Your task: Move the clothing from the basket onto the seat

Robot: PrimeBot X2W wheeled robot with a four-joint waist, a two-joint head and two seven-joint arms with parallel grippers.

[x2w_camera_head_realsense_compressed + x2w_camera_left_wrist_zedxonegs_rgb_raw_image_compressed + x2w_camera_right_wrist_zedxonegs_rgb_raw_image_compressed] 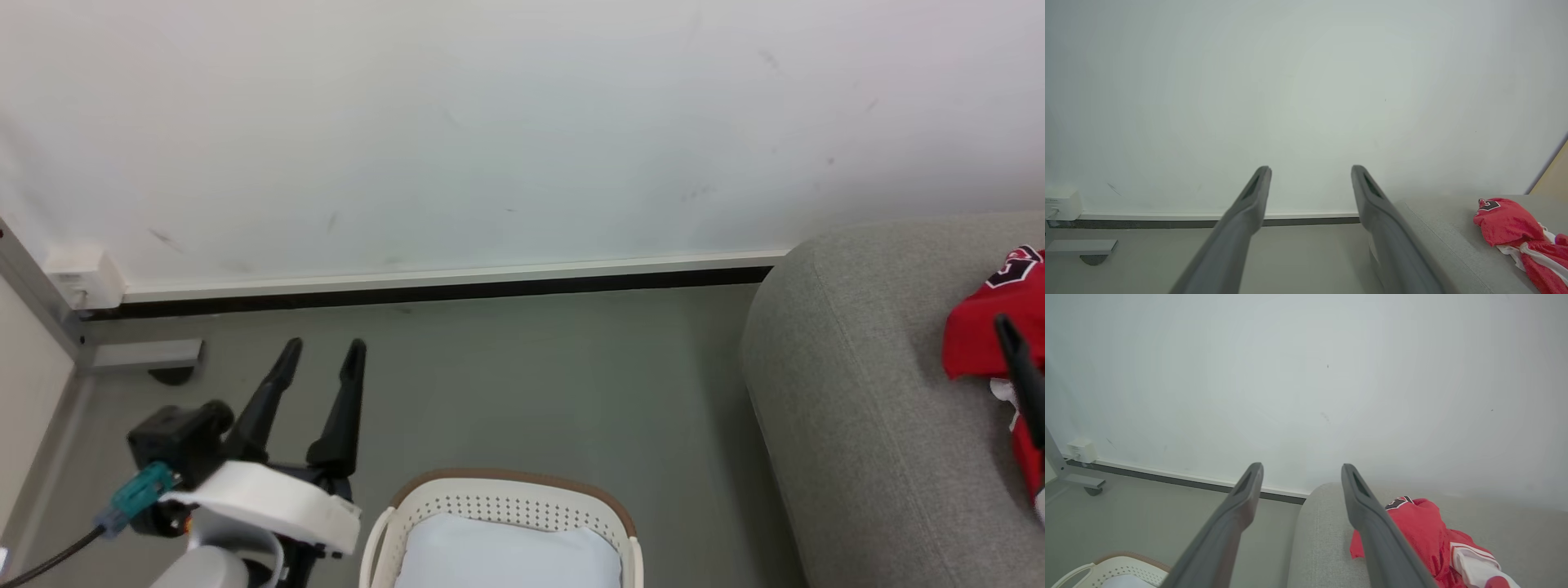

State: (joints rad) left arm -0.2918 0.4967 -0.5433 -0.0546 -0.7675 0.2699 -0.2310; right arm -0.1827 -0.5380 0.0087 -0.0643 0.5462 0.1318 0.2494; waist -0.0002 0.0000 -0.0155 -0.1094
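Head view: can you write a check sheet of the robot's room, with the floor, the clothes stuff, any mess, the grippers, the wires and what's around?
Surface: smooth grey floor.
Job's things: red clothing lies crumpled on the grey sofa; the basket stands on the floor holding a pale sheet, with no red seen in its visible part.
Clutter: nothing seen.
Grippers: left gripper open, holding nothing, beside the basket; right gripper open, holding nothing, above the sofa near the clothing.
Cables: a dark cable with a teal plug sits behind the left gripper.
Surroundings: white wall with a dark baseboard, and a small white box in the corner.
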